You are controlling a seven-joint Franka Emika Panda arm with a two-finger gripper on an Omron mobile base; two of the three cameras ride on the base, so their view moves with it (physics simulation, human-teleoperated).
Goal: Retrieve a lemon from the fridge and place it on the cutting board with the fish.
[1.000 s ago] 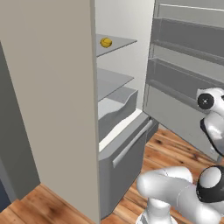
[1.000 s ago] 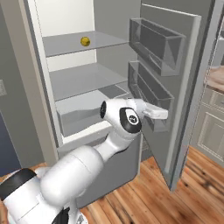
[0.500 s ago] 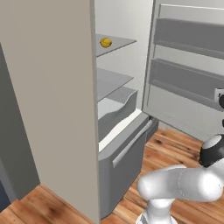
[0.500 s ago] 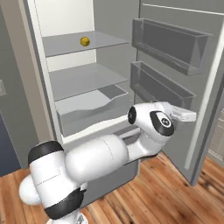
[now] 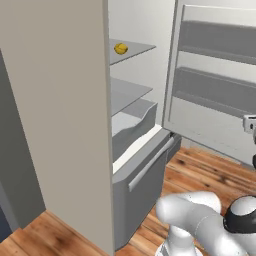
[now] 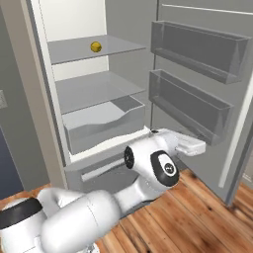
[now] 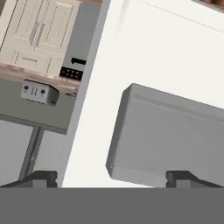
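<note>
- Fridge (image 6: 29,123): stands with its door (image 6: 197,99) swung wide, at the right of the right base view; the shelves, the bin and the lower drawer (image 5: 137,177) are exposed. Opening the fridge can be judged complete.
- Lemon (image 6: 96,47): lies alone on the top shelf (image 6: 84,49), upper left of centre in the right base view and upper centre of the left base view (image 5: 120,48). It is untouched and well apart from the arm.
- Gripper (image 7: 111,177): in the hand view the two dark finger tips (image 7: 41,178) stand far apart at the bottom of the frame, with nothing between them; the jaws are spread wide and empty. The hand faces a grey door bin (image 7: 175,135) on the inner side of the door, not the shelves.
- Arm (image 6: 148,168): extends low across the centre of the right base view, near the lower door bin (image 6: 190,106).
- Toaster (image 7: 39,92): a grey box on a counter, at the left of the hand view beside the door's edge.
- Remaining, as judged: turning the hand to the top shelf, gripping the lemon, carrying it out, and setting it on the cutting board with the fish.
</note>
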